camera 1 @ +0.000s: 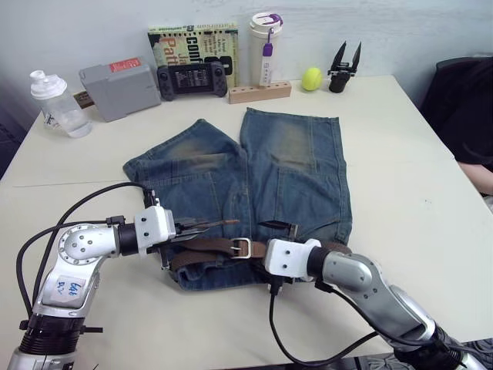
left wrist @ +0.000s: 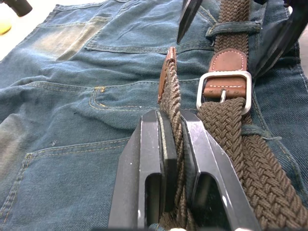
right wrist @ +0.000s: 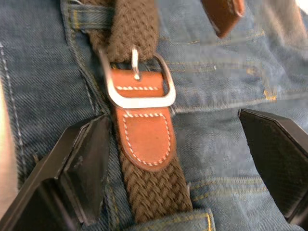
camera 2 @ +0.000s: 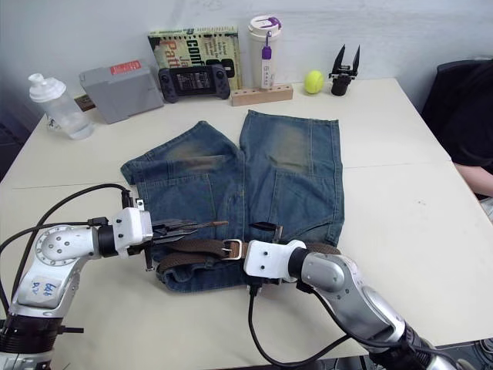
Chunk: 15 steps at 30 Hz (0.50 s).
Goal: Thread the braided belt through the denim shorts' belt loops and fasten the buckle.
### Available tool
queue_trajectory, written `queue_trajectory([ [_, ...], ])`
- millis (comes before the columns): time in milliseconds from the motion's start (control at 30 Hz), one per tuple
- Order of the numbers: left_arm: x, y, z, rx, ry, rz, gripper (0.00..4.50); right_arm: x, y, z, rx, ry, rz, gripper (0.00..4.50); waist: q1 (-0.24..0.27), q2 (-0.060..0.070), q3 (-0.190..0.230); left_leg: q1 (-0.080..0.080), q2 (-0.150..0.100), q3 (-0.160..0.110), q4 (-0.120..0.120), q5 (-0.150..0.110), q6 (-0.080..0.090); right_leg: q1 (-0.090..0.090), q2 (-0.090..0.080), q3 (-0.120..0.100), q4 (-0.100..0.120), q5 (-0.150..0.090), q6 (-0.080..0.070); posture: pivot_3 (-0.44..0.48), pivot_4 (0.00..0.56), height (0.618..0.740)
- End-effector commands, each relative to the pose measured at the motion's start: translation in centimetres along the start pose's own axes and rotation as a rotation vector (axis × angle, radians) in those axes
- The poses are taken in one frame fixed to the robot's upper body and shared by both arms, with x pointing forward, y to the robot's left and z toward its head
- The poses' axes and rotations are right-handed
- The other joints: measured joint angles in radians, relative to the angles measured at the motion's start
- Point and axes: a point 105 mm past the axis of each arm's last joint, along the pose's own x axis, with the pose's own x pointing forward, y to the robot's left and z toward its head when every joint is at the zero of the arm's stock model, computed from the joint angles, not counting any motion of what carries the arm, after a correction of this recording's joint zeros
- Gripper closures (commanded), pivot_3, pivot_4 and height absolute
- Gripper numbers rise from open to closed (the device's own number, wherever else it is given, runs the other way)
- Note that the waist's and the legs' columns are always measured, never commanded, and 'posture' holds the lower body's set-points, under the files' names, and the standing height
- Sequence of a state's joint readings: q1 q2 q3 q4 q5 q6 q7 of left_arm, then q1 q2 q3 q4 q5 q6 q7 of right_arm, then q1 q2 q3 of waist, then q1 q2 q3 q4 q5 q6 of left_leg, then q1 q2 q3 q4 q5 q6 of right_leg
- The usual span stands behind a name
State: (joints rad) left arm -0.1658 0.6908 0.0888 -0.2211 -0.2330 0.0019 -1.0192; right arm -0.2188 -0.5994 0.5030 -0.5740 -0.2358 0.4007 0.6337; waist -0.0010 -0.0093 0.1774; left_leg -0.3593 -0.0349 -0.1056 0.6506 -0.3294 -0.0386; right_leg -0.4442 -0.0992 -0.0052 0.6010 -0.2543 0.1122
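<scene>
Braided belt tip pinched by left pincer; table edge near

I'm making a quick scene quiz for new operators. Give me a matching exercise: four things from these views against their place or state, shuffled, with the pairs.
Things:
1. left pincer
2. right pincer
3. buckle
4. tennis ball

States or places:
A. open, either side of the belt's leather tab
B. far table edge
C. shut on the braided belt
D. on the denim shorts waistband

Pairs: 1-C, 2-A, 3-D, 4-B

left gripper: jaws pinch braided belt tip | buckle on denim shorts waistband
</scene>
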Motion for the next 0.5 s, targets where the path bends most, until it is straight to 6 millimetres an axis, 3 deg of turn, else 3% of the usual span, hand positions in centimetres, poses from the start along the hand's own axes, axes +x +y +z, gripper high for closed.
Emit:
queue_trajectory([
  [33, -0.4, 0.6, 0.8, 0.034, -0.013, 0.012, 4.5, 0.1, 0.5, -0.5, -0.045, 0.022, -0.031, 0.03, -0.001, 0.0, 0.0, 0.0, 0.0, 0.001, 0.0, 0.0, 0.0, 0.0, 0.0, 0.001, 0.001, 0.0, 0.0, 0.0, 0.15, 0.705],
  [133, -0.4, 0.6, 0.7, 0.036, -0.008, 0.006, 4.5, 0.0, 0.5, -0.7, -0.032, 0.034, -0.046, 0.03, -0.001, 0.0, 0.0, 0.001, 0.0, 0.001, 0.0, 0.0, 0.001, 0.0, 0.001, 0.001, 0.001, 0.0, 0.0, 0.0, 0.15, 0.705],
  [233, -0.4, 0.5, 0.5, 0.04, 0.001, -0.003, 4.5, -0.1, 0.7, -1.2, 0.0, 0.064, -0.045, 0.82, 0.0, 0.0, 0.0, 0.002, 0.0, 0.002, 0.0, 0.0, 0.001, 0.0, 0.001, 0.002, 0.002, 0.0, 0.0, 0.0, 0.15, 0.705],
  [433, -0.3, 0.5, 0.3, 0.051, 0.007, -0.014, 4.5, -0.5, 1.4, -2.1, 0.073, 0.122, -0.016, 3.69, 0.002, 0.0, 0.0, 0.002, 0.0, 0.002, 0.002, 0.0, 0.001, 0.001, 0.001, 0.002, 0.003, 0.0, 0.0, 0.0, 0.15, 0.705],
  [500, -0.3, 0.4, 0.2, 0.053, 0.007, -0.018, 4.5, -0.5, 1.5, -2.2, 0.088, 0.133, -0.016, 4.46, 0.002, -0.001, 0.0, 0.002, 0.0, 0.002, 0.002, 0.0, 0.001, 0.002, 0.001, 0.002, 0.003, 0.0, 0.0, 0.0, 0.15, 0.705],
])
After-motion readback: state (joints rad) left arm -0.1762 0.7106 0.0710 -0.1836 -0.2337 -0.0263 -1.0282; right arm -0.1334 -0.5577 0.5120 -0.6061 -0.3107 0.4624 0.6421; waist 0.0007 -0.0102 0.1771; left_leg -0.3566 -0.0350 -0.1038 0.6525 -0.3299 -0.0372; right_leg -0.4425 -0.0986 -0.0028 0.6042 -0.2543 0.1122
